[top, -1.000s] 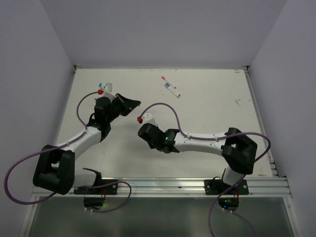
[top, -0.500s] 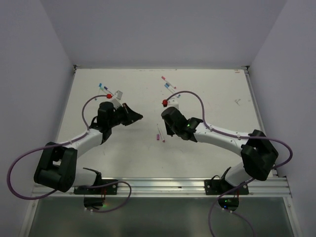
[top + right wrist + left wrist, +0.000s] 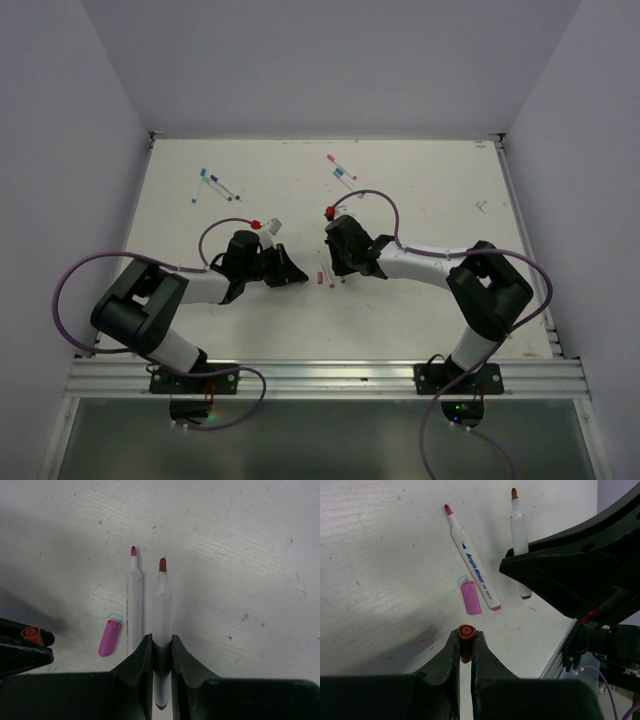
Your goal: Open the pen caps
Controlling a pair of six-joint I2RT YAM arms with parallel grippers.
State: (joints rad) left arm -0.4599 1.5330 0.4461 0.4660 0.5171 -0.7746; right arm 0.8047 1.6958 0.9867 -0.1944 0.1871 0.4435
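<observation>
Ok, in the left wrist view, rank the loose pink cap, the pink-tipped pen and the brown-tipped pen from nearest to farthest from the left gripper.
1. The pink cap, on the table just beyond the left gripper, which grips an orange cap.
2. The pink-tipped pen, beside that cap on its right.
3. The brown-tipped pen, farther right, clamped in the right gripper.

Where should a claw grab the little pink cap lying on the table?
Pinch the pink cap around its middle, across its round sides, coming straight down. It lies flat on the table, so its top is free. The pink pen lies close beside it, so one finger probably must slip into that narrow gap.
</observation>
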